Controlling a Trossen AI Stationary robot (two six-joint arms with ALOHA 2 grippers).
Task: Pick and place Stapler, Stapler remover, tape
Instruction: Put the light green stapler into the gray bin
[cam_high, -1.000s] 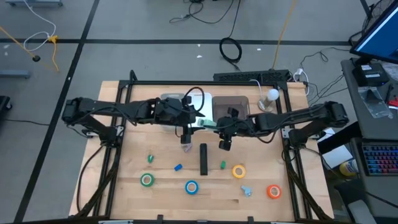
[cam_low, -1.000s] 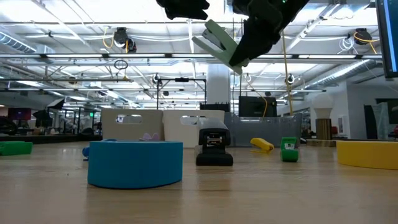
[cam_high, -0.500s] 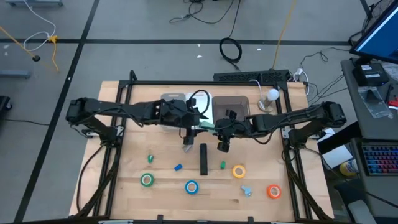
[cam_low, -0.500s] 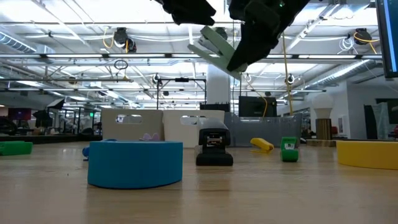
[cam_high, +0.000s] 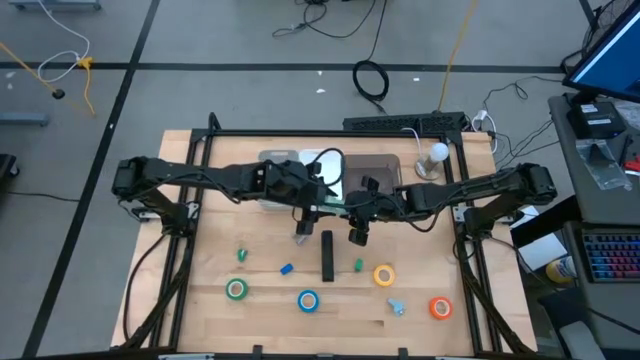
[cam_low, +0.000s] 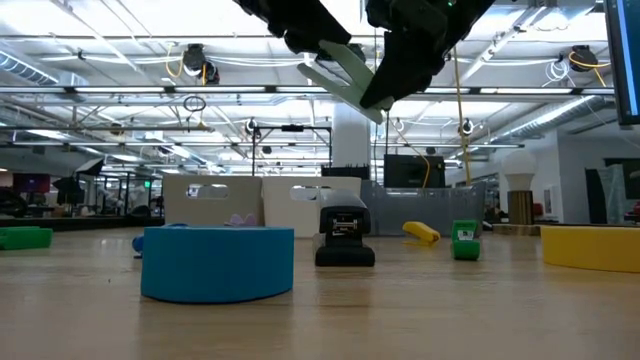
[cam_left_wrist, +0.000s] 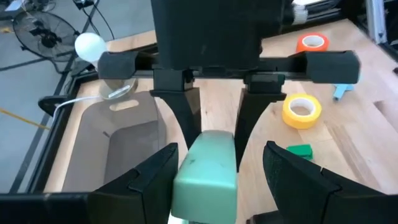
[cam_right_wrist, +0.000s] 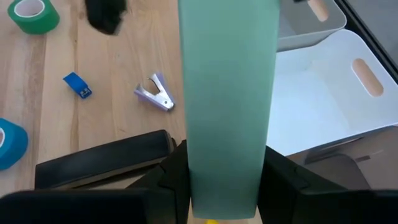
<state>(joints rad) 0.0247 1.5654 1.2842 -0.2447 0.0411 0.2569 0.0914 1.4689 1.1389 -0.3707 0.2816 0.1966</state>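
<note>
A pale green stapler (cam_high: 332, 208) hangs in the air over the table's middle, and my right gripper (cam_right_wrist: 224, 180) is shut on it. My left gripper (cam_left_wrist: 216, 171) is open, with one finger on either side of the stapler's free end (cam_left_wrist: 206, 169); I cannot tell whether they touch it. A black stapler (cam_high: 327, 255) lies flat on the table below. A purple staple remover (cam_right_wrist: 158, 93) and a light blue one (cam_high: 397, 306) lie on the wood. The green (cam_high: 236, 290), blue (cam_high: 308, 300), yellow (cam_high: 384, 275) and orange (cam_high: 440, 308) tape rolls lie flat near the front edge. My right gripper pinches the green stapler's two long sides (cam_right_wrist: 225, 198) between its two fingers (cam_left_wrist: 186, 118), near one end. The fingers come from the table's right, slanting down, and lie along the stapler. The stapler is lifted clear and tilted, its free end (cam_low: 325, 62) toward my left gripper.
A white bin (cam_right_wrist: 323, 93) and a brownish bin (cam_high: 378, 170) stand at the table's far middle. A small blue piece (cam_high: 287, 269) and two small green pieces (cam_high: 242, 256), (cam_high: 359, 265) lie around the black stapler. A lamp (cam_high: 437, 155) stands at the far right.
My left gripper has moved down and toward the table's right, closing in on the green stapler until its open fingers stand on either side of the free end. My right gripper has kept the stapler in the air at about the same place.
</note>
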